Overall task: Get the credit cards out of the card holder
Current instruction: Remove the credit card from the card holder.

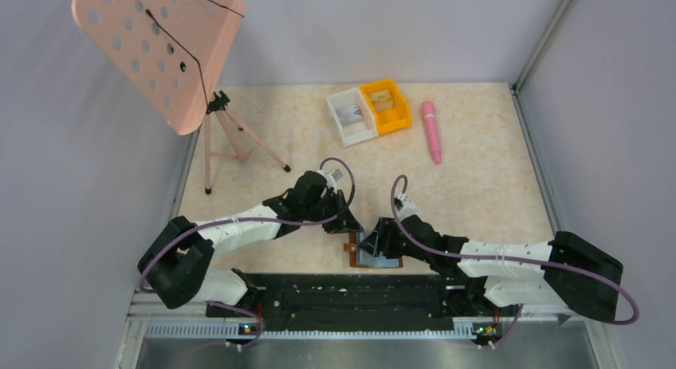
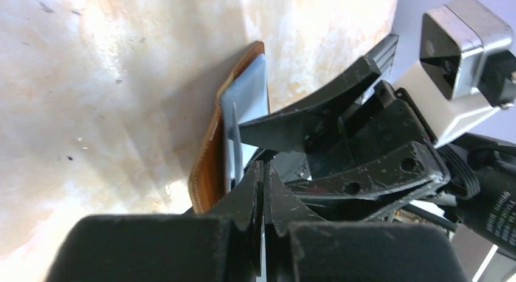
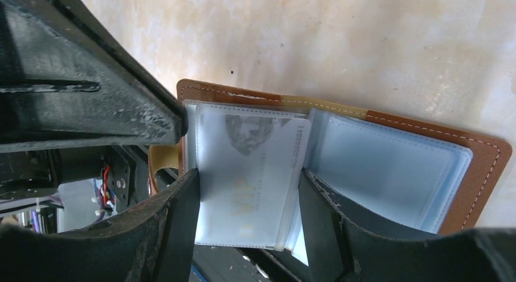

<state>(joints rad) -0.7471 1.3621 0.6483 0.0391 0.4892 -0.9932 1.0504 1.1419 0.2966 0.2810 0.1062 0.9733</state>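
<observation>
Step in hand: getting the first card out (none is out yet, as far as I can see). The card holder [image 1: 383,259] lies open on the table [image 1: 478,186] at the near edge, between the two arms, pale pockets up.

The left gripper [image 2: 263,193] has its jaws pressed together at the holder's left edge, tip against the corner of a clear sleeve. I can't tell whether it pinches the sleeve edge or only pins it. The right gripper [image 1: 379,237] is spread, one finger [image 3: 176,227] on each side of that sleeve. The sleeve seems lifted a little off the rest, and whether the pads touch its edges or sit just beside them is hard to say.

Inside the sleeve is one credit card [image 3: 243,172], whitish with a faint crest print, fully seated. The pockets [image 3: 389,172] on the other half look pale and glossy; I can't tell if they hold more cards.

Next move, my guess: the left has to hold the holder down while the right gets onto the card itself, not the plastic, and slides it out of the sleeve's open end. The card is thin and slick, so the risks are a slip or dragging the whole holder.

Other containers: a white bin [image 1: 360,134] and an orange bin [image 1: 396,122] stand touching at the far side. Each holds something small, too small to name. A pink pen [image 1: 431,131] lies near them on the right, apart.
</observation>
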